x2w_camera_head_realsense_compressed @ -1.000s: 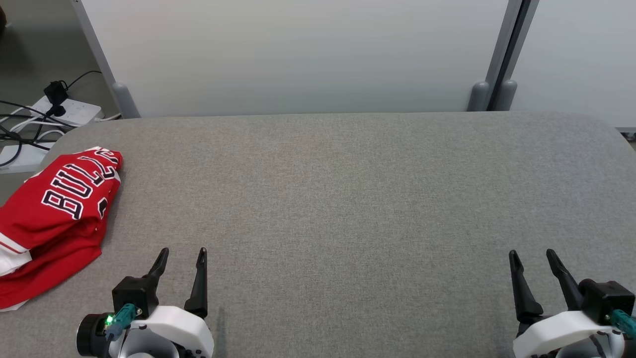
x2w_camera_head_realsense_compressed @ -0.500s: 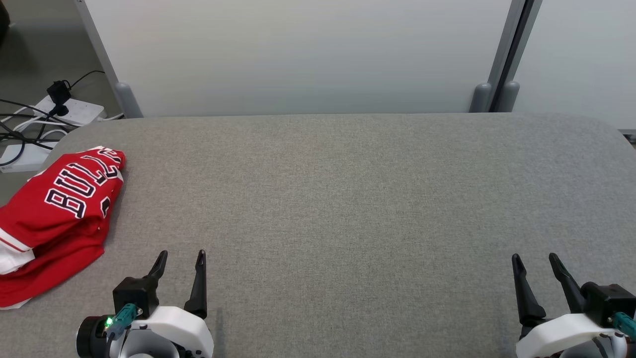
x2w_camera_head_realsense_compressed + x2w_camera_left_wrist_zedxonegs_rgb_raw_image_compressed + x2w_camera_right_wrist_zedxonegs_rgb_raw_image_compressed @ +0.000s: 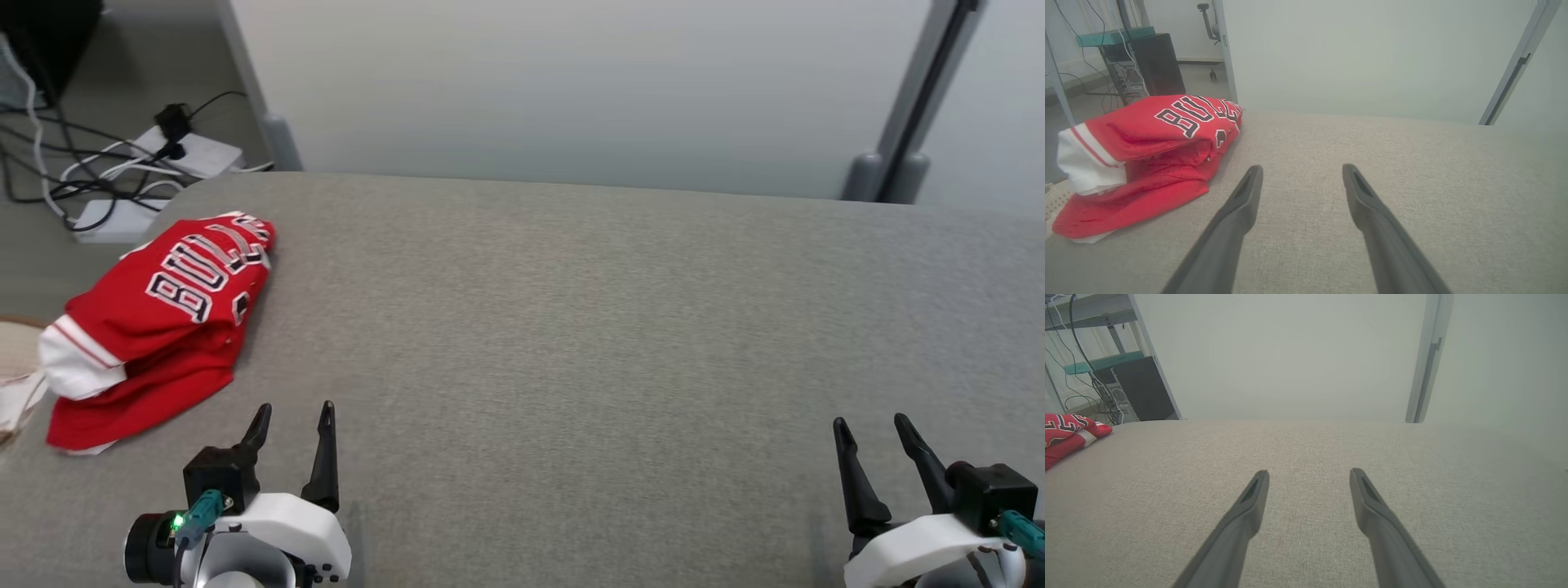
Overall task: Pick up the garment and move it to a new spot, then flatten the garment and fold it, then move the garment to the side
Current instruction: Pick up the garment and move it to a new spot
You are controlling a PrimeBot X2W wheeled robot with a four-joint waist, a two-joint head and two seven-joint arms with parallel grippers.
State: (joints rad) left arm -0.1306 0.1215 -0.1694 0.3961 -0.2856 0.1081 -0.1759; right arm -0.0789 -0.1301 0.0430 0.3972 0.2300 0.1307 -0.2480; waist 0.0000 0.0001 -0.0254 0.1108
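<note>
A red mesh basketball jersey [image 3: 163, 318] — white-trimmed, roughly folded — is seen bunched at the left edge of the grey woven-fabric table [image 3: 571, 343]. The left gripper [image 3: 292, 418] and right gripper [image 3: 872, 429] are held spread wide, nothing gripped.

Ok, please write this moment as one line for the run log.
garment: heaped, table left edge, untouched | left gripper: open, empty, near garment | right gripper: open, empty | step: pick not begun

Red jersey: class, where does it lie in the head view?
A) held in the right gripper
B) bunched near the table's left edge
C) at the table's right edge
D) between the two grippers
B: the red jersey lies bunched at the left edge of the table, beyond the open left gripper.
</note>
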